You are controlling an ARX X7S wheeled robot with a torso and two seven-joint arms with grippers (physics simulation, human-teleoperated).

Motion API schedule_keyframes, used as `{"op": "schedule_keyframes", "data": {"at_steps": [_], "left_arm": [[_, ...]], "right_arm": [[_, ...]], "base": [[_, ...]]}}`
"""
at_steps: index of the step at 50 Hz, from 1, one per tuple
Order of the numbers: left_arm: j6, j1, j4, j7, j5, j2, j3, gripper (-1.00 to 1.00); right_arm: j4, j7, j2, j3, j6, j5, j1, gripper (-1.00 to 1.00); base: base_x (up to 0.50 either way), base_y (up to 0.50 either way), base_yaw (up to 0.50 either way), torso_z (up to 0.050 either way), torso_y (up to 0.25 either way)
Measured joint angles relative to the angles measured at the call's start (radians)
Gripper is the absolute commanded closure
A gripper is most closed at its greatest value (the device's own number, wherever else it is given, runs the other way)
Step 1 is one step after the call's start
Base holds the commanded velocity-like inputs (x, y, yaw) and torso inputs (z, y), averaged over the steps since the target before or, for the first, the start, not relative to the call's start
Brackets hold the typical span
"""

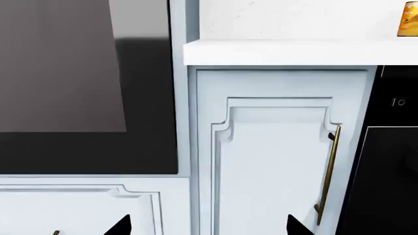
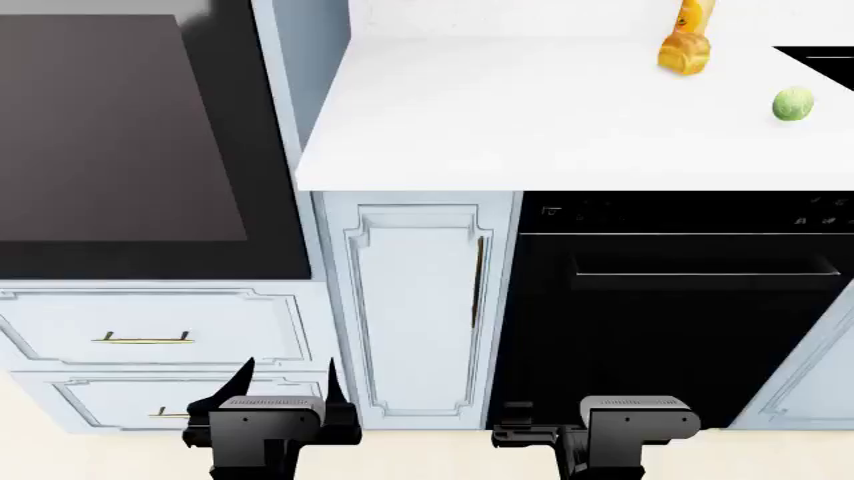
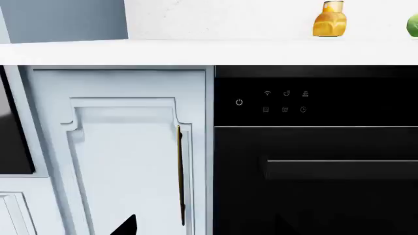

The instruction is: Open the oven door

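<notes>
The oven door (image 2: 120,130) is a large glossy dark grey-brown glass panel with a black border, standing shut at the upper left inside pale blue cabinetry. It also fills the near side of the left wrist view as the oven door (image 1: 62,73), and a sliver of the oven door (image 3: 10,137) shows in the right wrist view. My left gripper (image 2: 287,385) hangs open below the door, in front of the drawers, touching nothing. In its own view the left gripper (image 1: 209,227) shows two wide-apart tips. My right gripper (image 2: 587,400) is open and empty before the black appliance; the right gripper (image 3: 202,226) has nothing between its tips.
A narrow pale blue cabinet door (image 2: 414,300) with a brass handle (image 2: 477,280) stands between the oven and a black bar-handled appliance (image 2: 681,300). Two drawers (image 2: 147,335) sit under the oven. The white countertop (image 2: 534,120) carries an orange bottle (image 2: 686,40) and a green ball (image 2: 793,104).
</notes>
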Motion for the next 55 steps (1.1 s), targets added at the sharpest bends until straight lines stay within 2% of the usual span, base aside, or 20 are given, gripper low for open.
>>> {"op": "schedule_keyframes", "data": {"at_steps": [28,46,55], "left_arm": [[0.0,0.01,0.021,-0.068,-0.051,-0.058,0.06,-1.0],[0.001,0.055,0.223,-0.124,-0.07,-0.107,0.043,-1.0],[0.07,0.092,0.34,-0.149,-0.066,-0.128,0.027,-1.0]], "right_arm": [[-0.033,0.082,0.058,-0.076,0.061,0.016,-0.008,-1.0],[-0.297,0.137,0.107,-0.088,0.115,-0.001,-0.071,-1.0],[-0.448,0.154,0.135,-0.078,0.073,0.001,-0.122,-1.0]], "base": [[0.0,0.0,0.0,0.0,0.0],[0.0,0.0,0.0,0.0,0.0],[0.0,0.0,0.0,0.0,0.0]]}}
